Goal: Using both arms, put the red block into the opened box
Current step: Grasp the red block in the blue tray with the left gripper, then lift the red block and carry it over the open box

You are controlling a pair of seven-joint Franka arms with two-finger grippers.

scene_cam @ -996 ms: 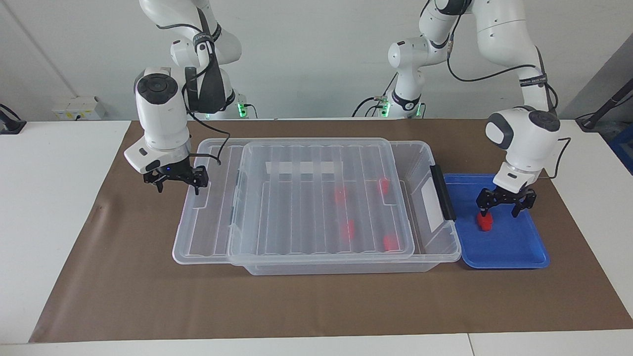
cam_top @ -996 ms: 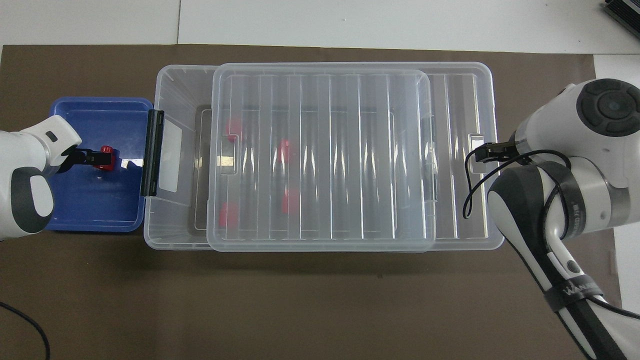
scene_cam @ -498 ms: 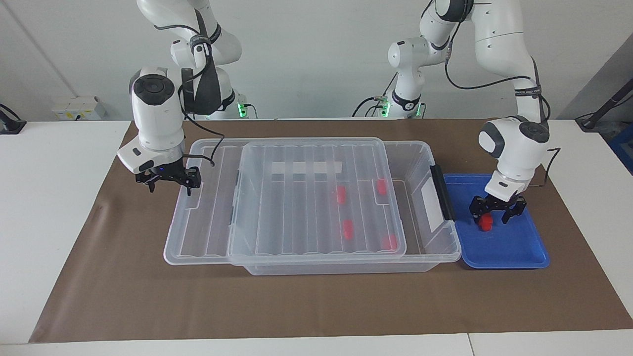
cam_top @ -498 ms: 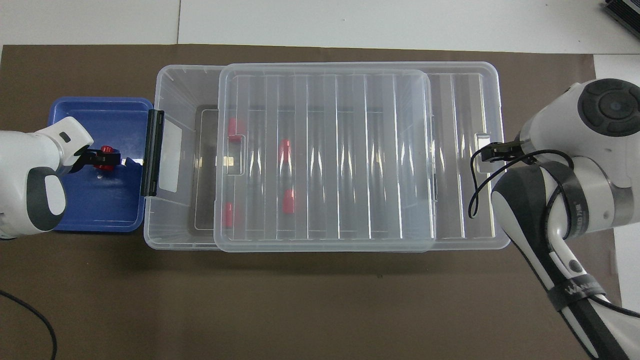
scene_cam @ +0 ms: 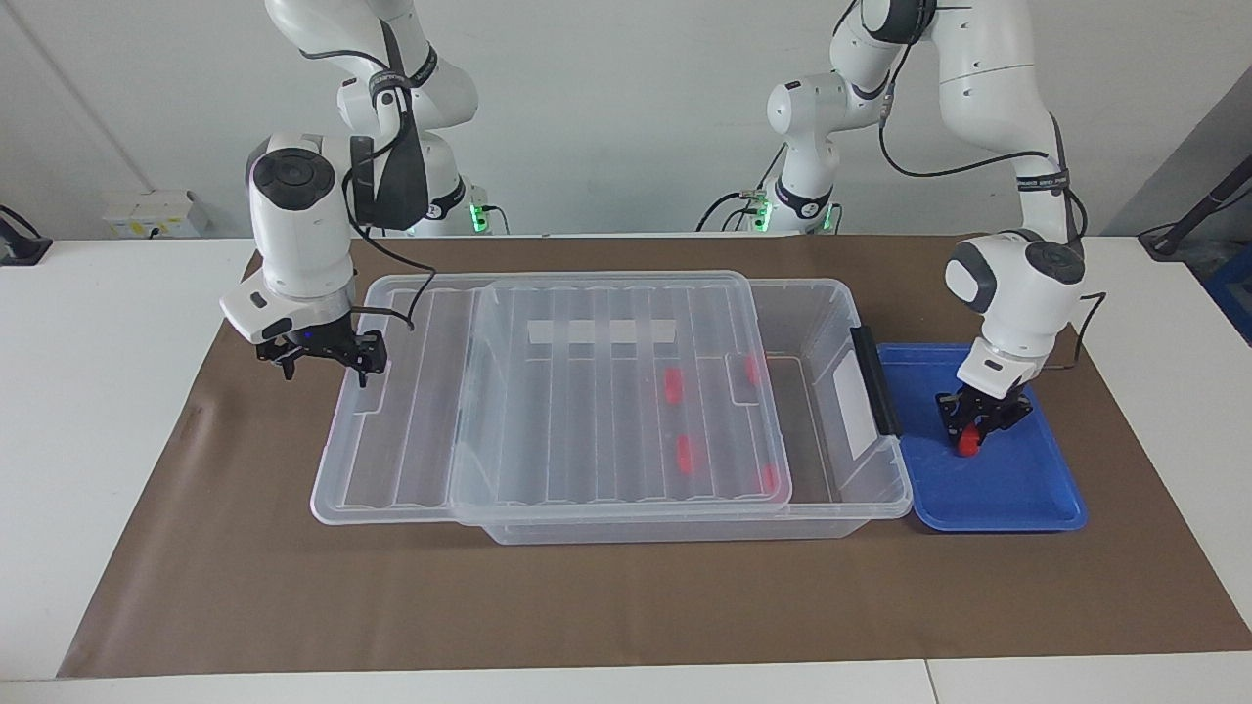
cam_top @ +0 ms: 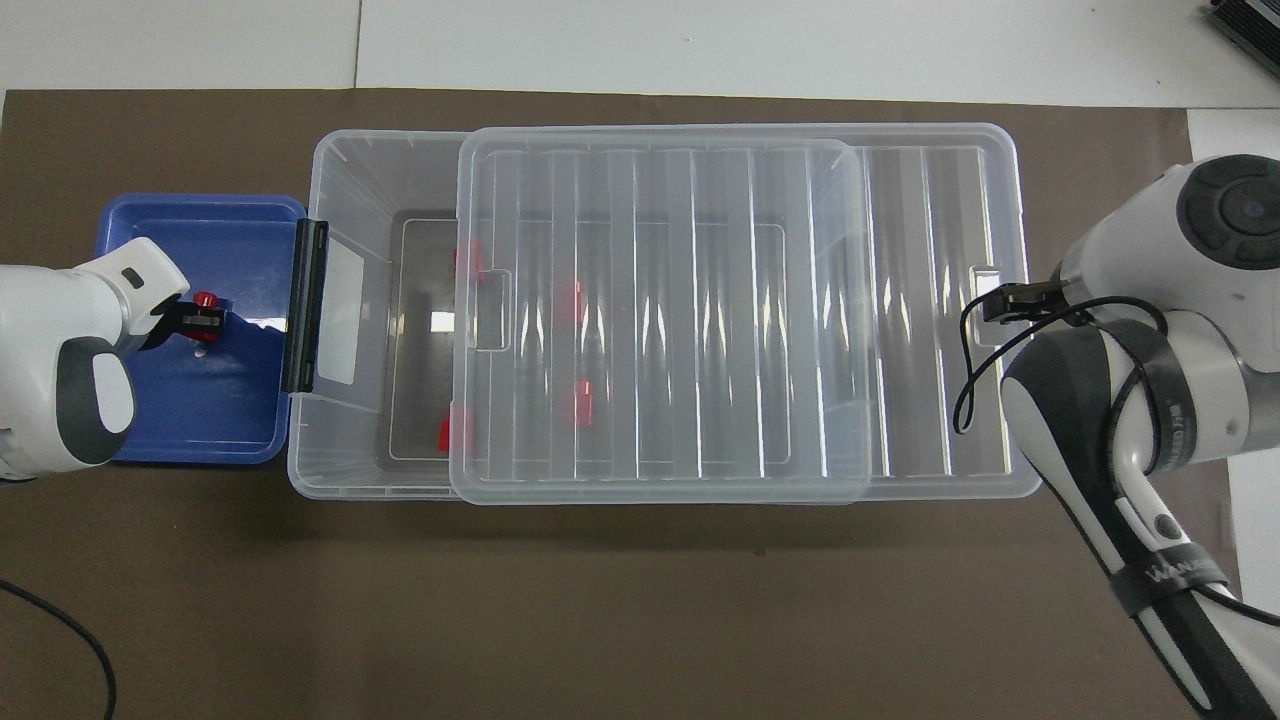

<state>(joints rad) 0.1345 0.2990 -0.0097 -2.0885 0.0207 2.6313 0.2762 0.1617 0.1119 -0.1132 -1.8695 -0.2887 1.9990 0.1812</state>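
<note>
Facing view: left gripper (scene_cam: 971, 430) clamps red block (scene_cam: 967, 445); overhead hides contact.

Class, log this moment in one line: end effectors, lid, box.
left end effector: shut on red block in blue tray | right end effector: open, at lid end | box: partly uncovered

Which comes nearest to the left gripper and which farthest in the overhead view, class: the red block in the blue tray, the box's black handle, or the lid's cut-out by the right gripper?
1. The red block, in the blue tray, clamped by the left gripper.
2. The black handle, on the box end beside the tray.
3. The lid's cut-out, at the right arm's end, by the right gripper.
</note>
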